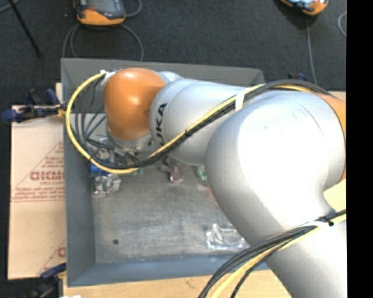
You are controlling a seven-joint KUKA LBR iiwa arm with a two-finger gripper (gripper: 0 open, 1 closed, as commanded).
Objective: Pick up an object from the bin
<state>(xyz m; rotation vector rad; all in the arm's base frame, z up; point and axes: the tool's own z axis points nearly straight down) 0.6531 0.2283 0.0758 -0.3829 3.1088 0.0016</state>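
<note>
as the arm (233,134) reaches across the bin (78,233), wrist (129,103) down by its left wall, we cannot tell if the gripper (113,156) is clenched.

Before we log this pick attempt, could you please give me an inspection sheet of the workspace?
surface: grey metal bin, middle of the floor bare.
job's things: small blue thing and crumpled silvery thing by the left wall, nearest the pincer.
clutter: pinkish thing, green thing, clear wrapper beside the arm.
grippers: pincer under the orange wrist cover, on the bin's left side.
cables: yellow cable looped round the wrist.
surroundings: orange device on the dark floor.
</note>
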